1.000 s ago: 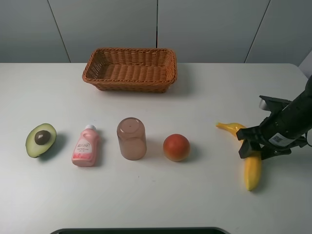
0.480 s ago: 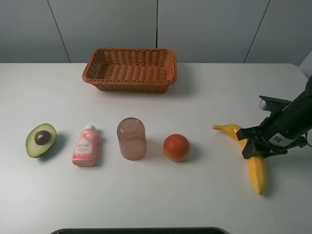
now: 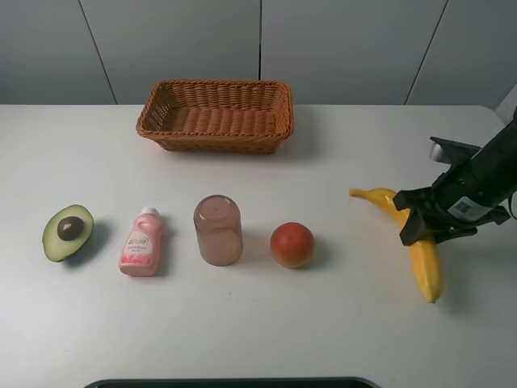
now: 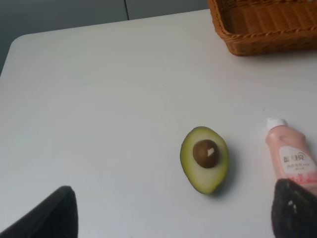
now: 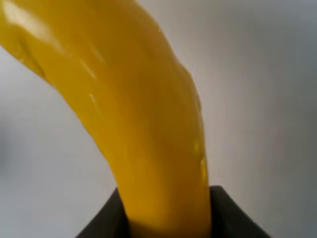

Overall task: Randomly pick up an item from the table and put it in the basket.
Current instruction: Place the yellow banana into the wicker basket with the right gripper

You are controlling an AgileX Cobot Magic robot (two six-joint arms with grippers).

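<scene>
While the right gripper (image 3: 422, 229) is clamped on the banana (image 3: 426, 271) near its middle, low at the right of the bench (image 3: 339, 323) and well apart from the basket (image 3: 215, 139), I'd worry the glossy skin slips or pivots mid-carry.

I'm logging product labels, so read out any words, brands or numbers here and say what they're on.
Pink bottle: label with dark print, too blurred to read.
White sticker on the right arm: dark marks, too small to read.
Banana, basket, cup: no text visible.
</scene>
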